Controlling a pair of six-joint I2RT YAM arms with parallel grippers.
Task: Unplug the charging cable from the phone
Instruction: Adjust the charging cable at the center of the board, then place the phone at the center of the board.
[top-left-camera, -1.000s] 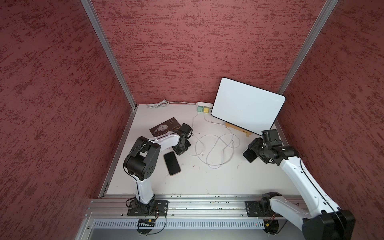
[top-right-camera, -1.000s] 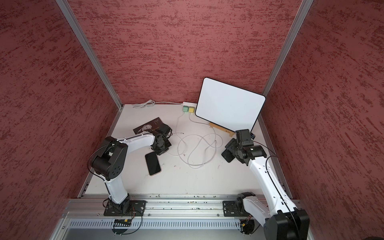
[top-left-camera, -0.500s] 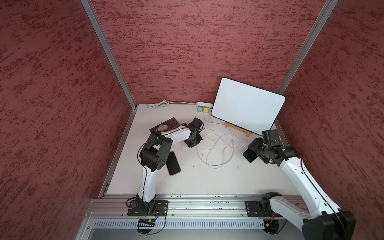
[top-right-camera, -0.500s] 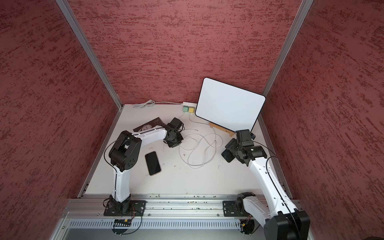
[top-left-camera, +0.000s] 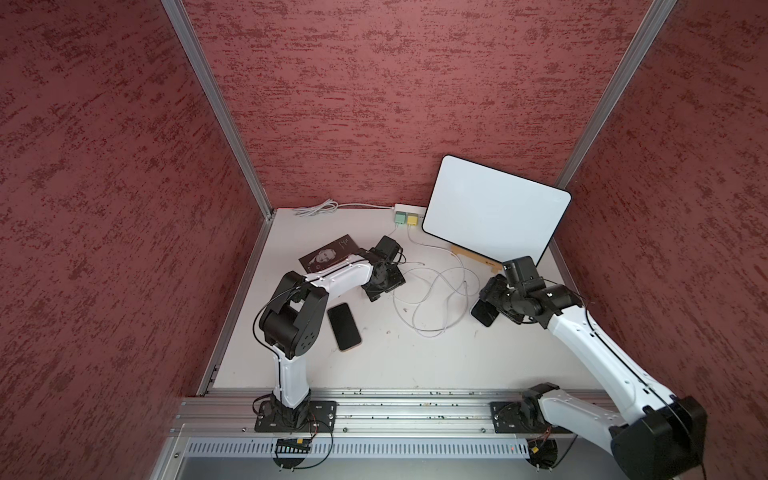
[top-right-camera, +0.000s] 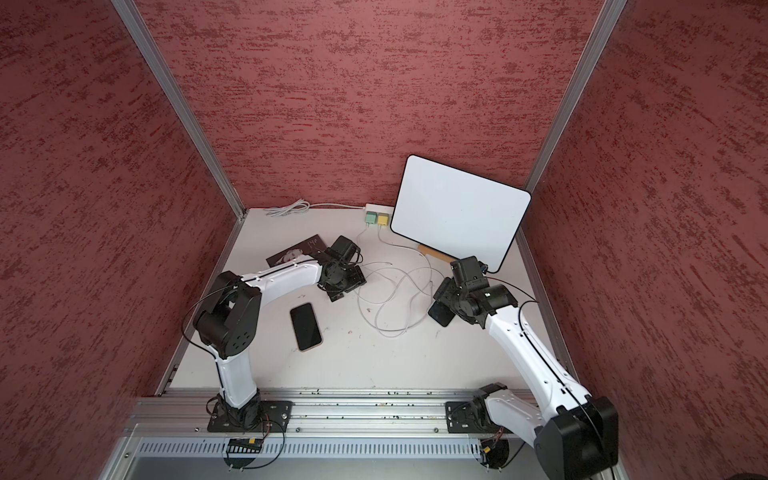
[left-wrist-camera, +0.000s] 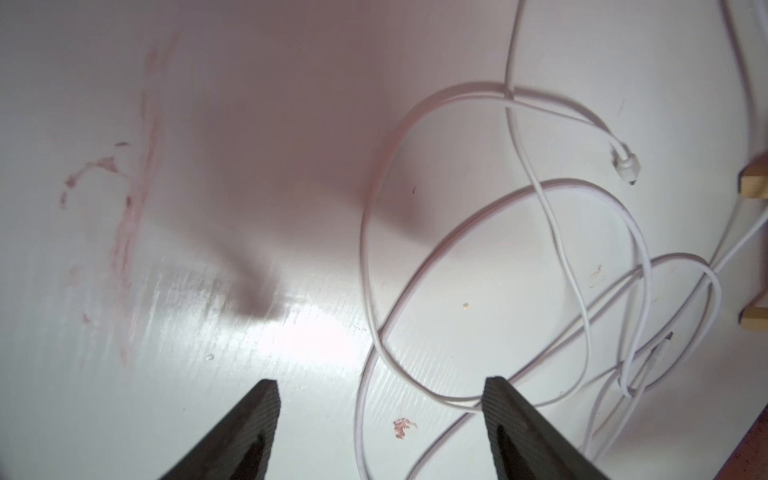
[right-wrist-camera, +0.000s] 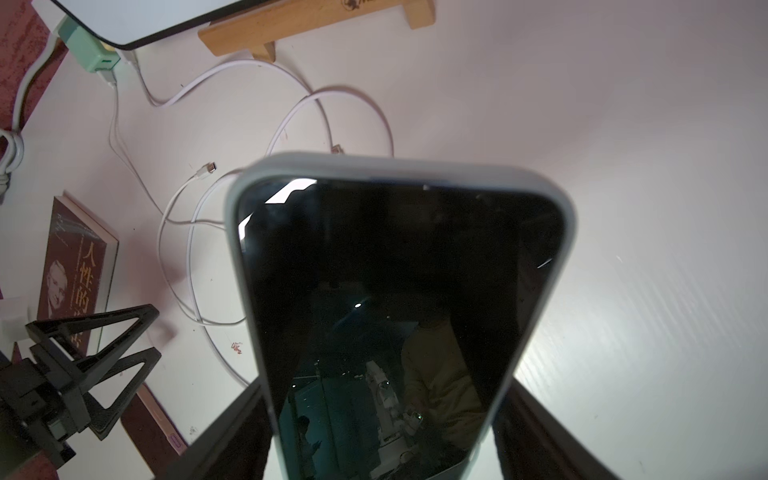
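Note:
My right gripper (right-wrist-camera: 380, 390) is shut on a dark-screened phone (right-wrist-camera: 399, 270) in a pale case, its fingers on the two long edges. It holds the phone (top-left-camera: 484, 313) just above the table at the right. No cable shows at the phone's visible end. White charging cables (left-wrist-camera: 365, 249) lie in loose loops mid-table. One plug (left-wrist-camera: 626, 168) lies free on the table, also visible in the right wrist view (right-wrist-camera: 206, 169). My left gripper (left-wrist-camera: 380, 399) hangs open and empty by the loops' left edge (top-left-camera: 386, 286). A second black phone (top-left-camera: 344, 326) lies flat near the left arm.
Green (top-left-camera: 400, 217) and yellow (top-left-camera: 412, 218) chargers sit at the back wall. A white board (top-left-camera: 494, 212) leans on a wooden stand (top-left-camera: 473, 255) at the back right. A dark book (top-left-camera: 328, 257) lies behind the left arm. Red walls enclose three sides.
My left gripper moved from beside the flat black phone toward the back right, then opened from shut; the cable end now lies free. The right arm has moved slightly left.

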